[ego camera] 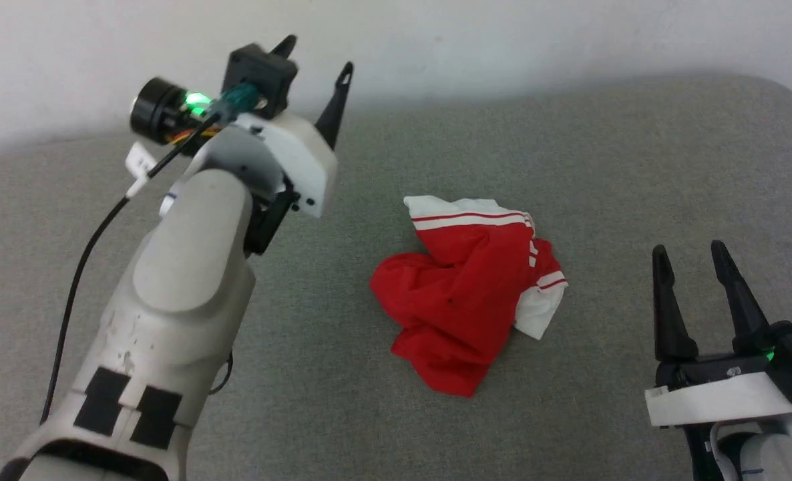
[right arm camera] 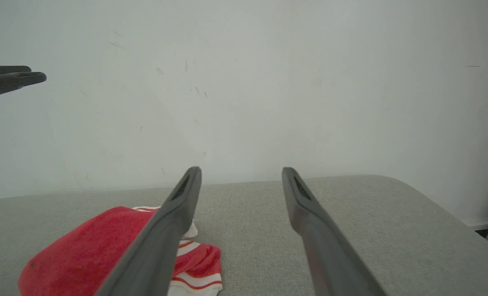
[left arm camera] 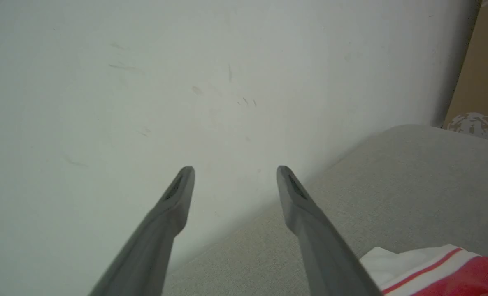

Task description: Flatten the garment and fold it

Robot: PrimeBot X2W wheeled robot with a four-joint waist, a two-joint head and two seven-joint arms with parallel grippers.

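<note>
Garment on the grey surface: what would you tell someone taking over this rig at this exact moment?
Left gripper: open, holding nothing, raised over the grey padded surface near the wall, to the left of the garment.
Right gripper: open, holding nothing, raised to the right of the garment and not touching it.
Garment: a crumpled heap near the middle of the surface, with white striped parts showing on its far and right sides.
Done: nothing visible; it is neither spread out nor folded.
Left: grasp it, spread it flat, then fold it.
</note>
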